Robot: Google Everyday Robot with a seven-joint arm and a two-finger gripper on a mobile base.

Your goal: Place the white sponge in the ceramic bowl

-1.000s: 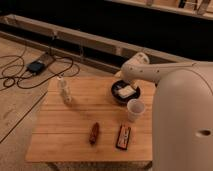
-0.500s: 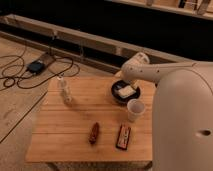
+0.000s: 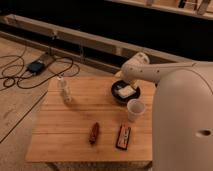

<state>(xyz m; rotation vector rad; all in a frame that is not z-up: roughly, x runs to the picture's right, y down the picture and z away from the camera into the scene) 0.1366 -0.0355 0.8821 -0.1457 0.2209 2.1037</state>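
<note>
The ceramic bowl (image 3: 116, 96), dark and glossy, stands at the back right of the wooden table (image 3: 75, 120). The white sponge (image 3: 126, 91), a pale rectangular block, lies inside the bowl. My white arm reaches in from the right. Its wrist hangs just above the far rim of the bowl. The gripper (image 3: 121, 82) is at the bowl's far edge, right over the sponge, and is mostly hidden by the wrist.
A white cup (image 3: 135, 110) stands just in front of the bowl. A small pale bottle (image 3: 64, 90) stands at the back left. A brown oblong object (image 3: 93, 133) and a red-and-black packet (image 3: 123, 137) lie near the front. Cables (image 3: 35, 67) lie on the floor at left.
</note>
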